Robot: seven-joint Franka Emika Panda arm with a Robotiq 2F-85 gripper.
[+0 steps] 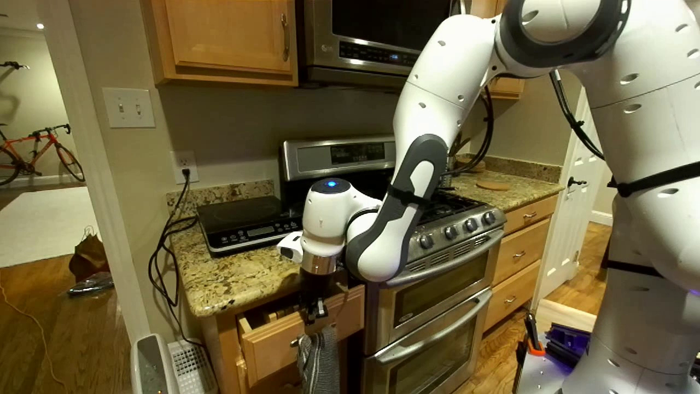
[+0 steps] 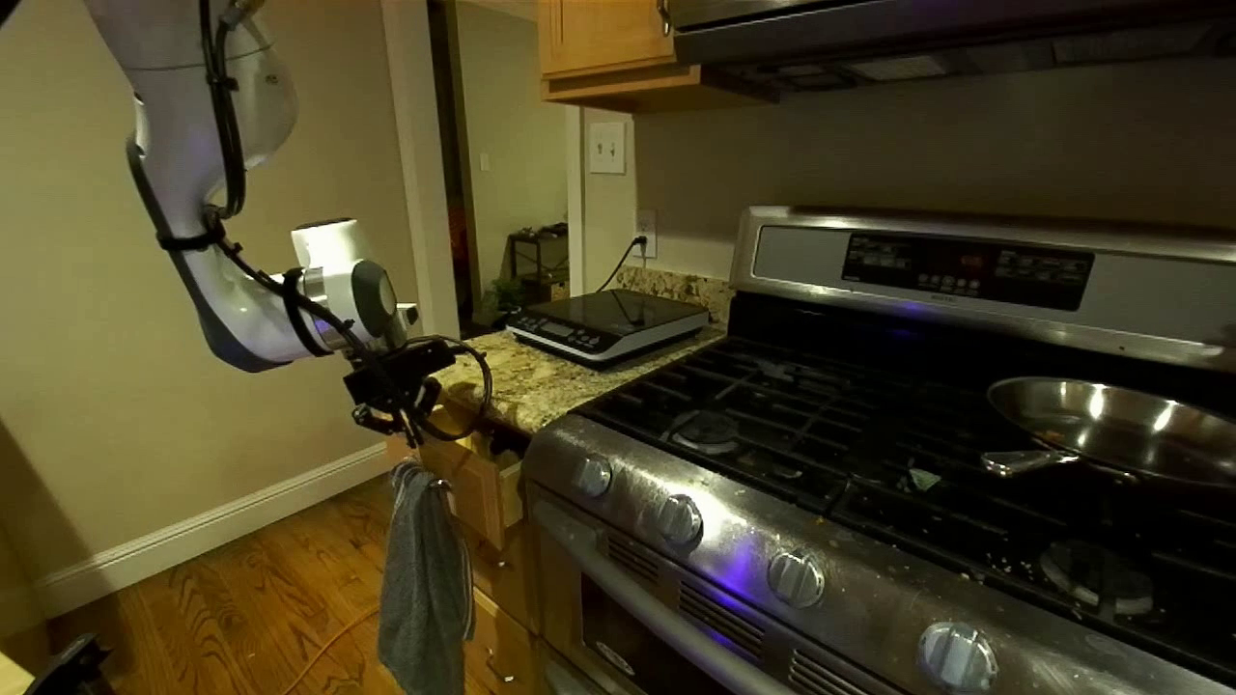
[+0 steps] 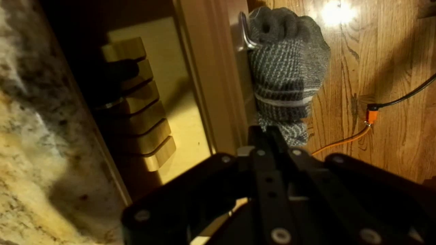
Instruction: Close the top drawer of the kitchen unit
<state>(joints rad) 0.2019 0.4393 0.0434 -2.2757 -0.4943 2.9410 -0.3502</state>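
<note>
The top drawer [image 1: 273, 346] of the kitchen unit [image 1: 235, 282] stands pulled out in both exterior views, under the granite countertop [image 2: 531, 386]. The wrist view looks down on its front panel [image 3: 218, 68] and a slotted wooden knife tray [image 3: 144, 112] inside, partly in shadow, with a dark handle [image 3: 124, 69]. A grey towel [image 3: 286, 78] hangs from the drawer's metal handle [image 3: 245, 34]. My gripper [image 3: 265, 131] points down with its fingertips together and nothing seen between them. It is at the drawer front's outer side, over the towel; I cannot tell whether it touches. It also shows in an exterior view [image 1: 315, 313].
The steel stove [image 1: 432, 284] stands directly beside the unit, with a pan [image 2: 1110, 434] on it. A portable cooktop [image 1: 246, 224] sits on the countertop. A white appliance [image 1: 156, 366] and hanging black cables [image 1: 164, 257] are at the unit's other side. An orange cord [image 3: 344, 139] lies on the floor.
</note>
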